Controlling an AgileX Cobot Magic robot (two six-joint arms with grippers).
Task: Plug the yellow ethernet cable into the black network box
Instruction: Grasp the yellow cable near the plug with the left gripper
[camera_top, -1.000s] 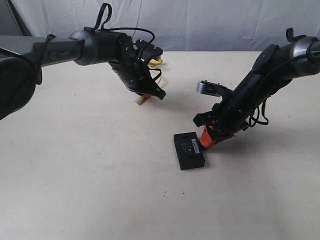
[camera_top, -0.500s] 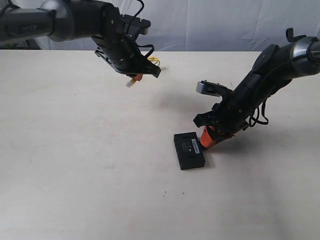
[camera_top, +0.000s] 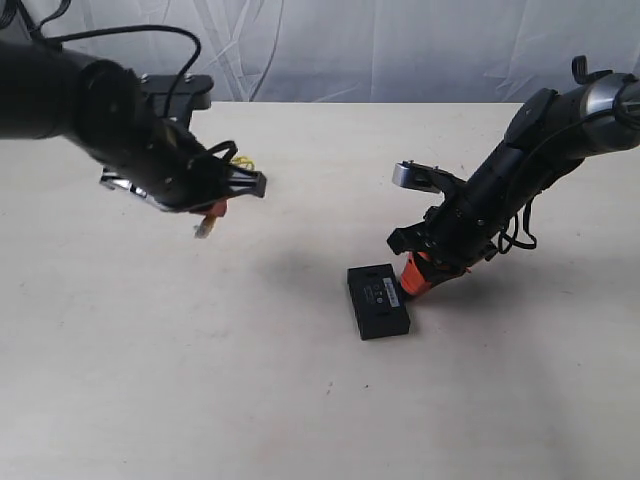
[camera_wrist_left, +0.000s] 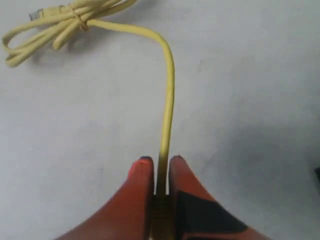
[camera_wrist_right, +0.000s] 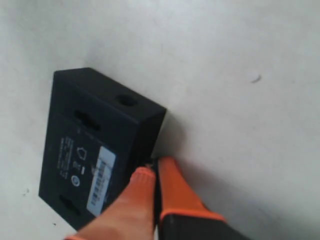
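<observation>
Lying flat on the pale desk (camera_top: 300, 420), right of its middle and well apart from every edge: the black network box (camera_top: 378, 300), a small rectangular casing. Its upper face carries a white label (camera_wrist_right: 102, 177), faint printed markings and two shallow slots; one of the side walls that show has a round recess.

Right gripper (camera_top: 412, 283): orange fingers (camera_wrist_right: 175, 185) pressed together with only a dark slit between them and nothing visibly held. The tips touch the box's side wall, on the side that faces the desk's right edge. The arm slopes down to it from the right.

Left gripper (camera_top: 213, 208): raised above the desk's left half, nearer the far edge than the near one and well apart from the box. Its orange fingers are clamped on the yellow ethernet cable (camera_wrist_left: 170, 90).

Cable, held end: a short stub with a small plug (camera_top: 204, 229) hangs out below the fingers, clear of the desk surface.

Cable, free length: in the left wrist view it rises from between the fingers, bends over and joins a looped, tied bundle (camera_wrist_left: 45, 27) lying on the desk. A second clear plug (camera_wrist_left: 37, 13) sits at the bundle's end. In the exterior view the bundle is mostly hidden behind the left arm, and its place relative to the desk's edges cannot be told.
</observation>
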